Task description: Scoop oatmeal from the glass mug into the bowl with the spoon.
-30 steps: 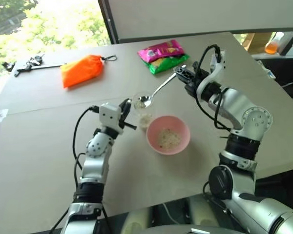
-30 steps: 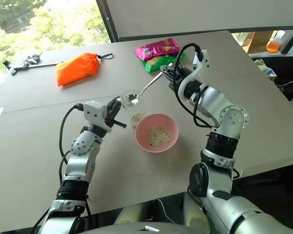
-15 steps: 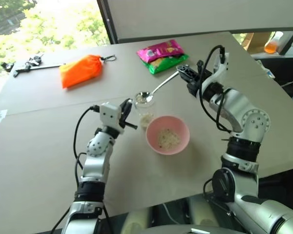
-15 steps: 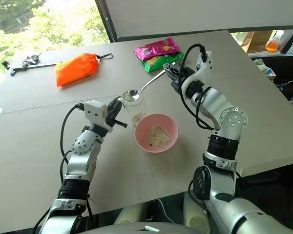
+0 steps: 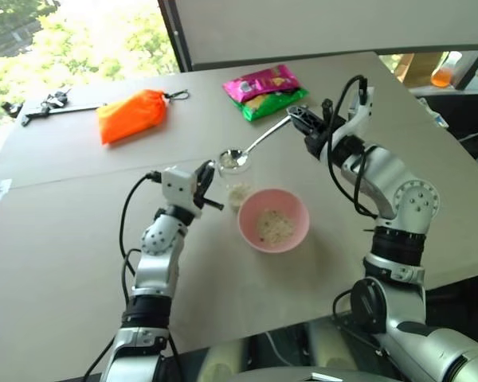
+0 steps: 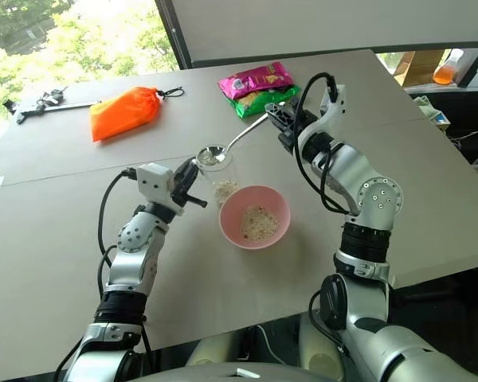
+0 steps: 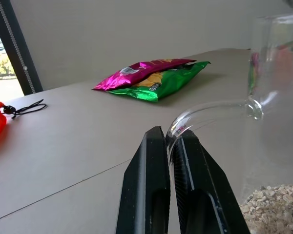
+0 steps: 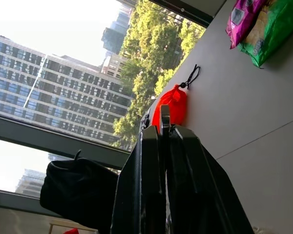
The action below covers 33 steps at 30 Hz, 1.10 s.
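Spoon (image 5: 255,146) loaded with oatmeal (image 5: 230,160), its bowl over the rim of the glass mug (image 5: 236,187); handle runs up-right to the right gripper (image 5: 301,119), clamped on its end. Pink bowl (image 5: 274,220) sits just lower right of the mug, so the carry likely goes down-right. Left gripper (image 7: 167,146) pinches the mug handle. Grey table (image 5: 64,239), mid-frame; window at upper left; orange pouch (image 5: 132,114) and snack bags (image 5: 266,90) well apart.

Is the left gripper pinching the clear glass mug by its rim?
No, the left gripper is shut on the clear glass mug's thin side handle.
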Each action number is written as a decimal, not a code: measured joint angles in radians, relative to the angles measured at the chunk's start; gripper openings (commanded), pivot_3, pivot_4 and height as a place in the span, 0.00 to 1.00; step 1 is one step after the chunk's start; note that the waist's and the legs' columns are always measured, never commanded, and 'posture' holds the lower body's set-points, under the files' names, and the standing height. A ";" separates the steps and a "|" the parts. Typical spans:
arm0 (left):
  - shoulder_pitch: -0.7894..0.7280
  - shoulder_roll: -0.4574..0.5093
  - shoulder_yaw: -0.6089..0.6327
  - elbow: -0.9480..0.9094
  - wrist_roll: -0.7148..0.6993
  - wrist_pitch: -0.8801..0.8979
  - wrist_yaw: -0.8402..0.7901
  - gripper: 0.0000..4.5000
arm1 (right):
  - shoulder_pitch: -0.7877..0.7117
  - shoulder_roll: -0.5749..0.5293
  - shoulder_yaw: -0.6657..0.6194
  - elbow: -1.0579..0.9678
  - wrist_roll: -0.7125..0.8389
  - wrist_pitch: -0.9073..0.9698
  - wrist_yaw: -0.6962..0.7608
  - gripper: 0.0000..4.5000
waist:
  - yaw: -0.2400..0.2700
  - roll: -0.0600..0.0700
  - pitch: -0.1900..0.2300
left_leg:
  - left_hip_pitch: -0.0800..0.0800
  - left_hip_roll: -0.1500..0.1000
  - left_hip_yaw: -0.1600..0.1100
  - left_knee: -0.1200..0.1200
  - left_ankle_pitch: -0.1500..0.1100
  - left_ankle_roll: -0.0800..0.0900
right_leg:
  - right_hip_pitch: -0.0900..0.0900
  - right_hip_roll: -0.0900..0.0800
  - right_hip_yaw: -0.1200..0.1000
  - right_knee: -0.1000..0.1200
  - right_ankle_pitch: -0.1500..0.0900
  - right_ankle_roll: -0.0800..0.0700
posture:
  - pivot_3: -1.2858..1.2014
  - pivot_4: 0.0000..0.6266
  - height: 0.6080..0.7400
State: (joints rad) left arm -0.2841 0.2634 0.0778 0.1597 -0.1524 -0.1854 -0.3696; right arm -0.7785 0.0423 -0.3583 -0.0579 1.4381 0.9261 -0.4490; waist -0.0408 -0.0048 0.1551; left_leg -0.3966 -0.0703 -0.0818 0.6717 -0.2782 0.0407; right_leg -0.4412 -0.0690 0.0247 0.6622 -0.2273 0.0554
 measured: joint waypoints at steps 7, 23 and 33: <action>-0.003 0.000 0.000 0.005 0.000 0.000 0.000 0.01 | 0.006 -0.020 -0.003 0.000 0.097 -0.034 -0.022 0.00 | 0.000 0.000 0.000 | 0.000 0.000 0.000 0.000 0.000 0.000 | 0.000 0.000 0.000 0.000 0.000 0.000 | 0.52 0.24 1.00; -0.004 0.007 0.002 0.010 0.002 -0.003 0.000 0.01 | 0.198 -0.383 0.146 -0.114 0.311 0.076 0.099 0.00 | 0.002 0.000 0.000 | 0.000 0.000 0.002 0.000 0.000 0.001 | 0.000 0.000 0.001 0.000 0.000 0.000 | 0.52 0.24 1.00; -0.010 0.010 0.001 0.019 0.001 -0.007 -0.007 0.01 | 0.154 -0.592 0.335 -0.212 -0.067 0.106 0.385 0.00 | 0.006 0.000 0.000 | 0.000 0.001 0.002 0.002 -0.001 0.001 | 0.001 0.000 0.001 0.000 0.000 0.000 | 0.52 0.24 1.00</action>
State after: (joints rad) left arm -0.2937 0.2729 0.0786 0.1788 -0.1510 -0.1920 -0.3762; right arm -0.6242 -0.5500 -0.0230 -0.2701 1.3712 1.0325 -0.0639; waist -0.0352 -0.0053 0.1551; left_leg -0.3968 -0.0695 -0.0798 0.6732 -0.2788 0.0421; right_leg -0.4405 -0.0690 0.0256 0.6618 -0.2273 0.0556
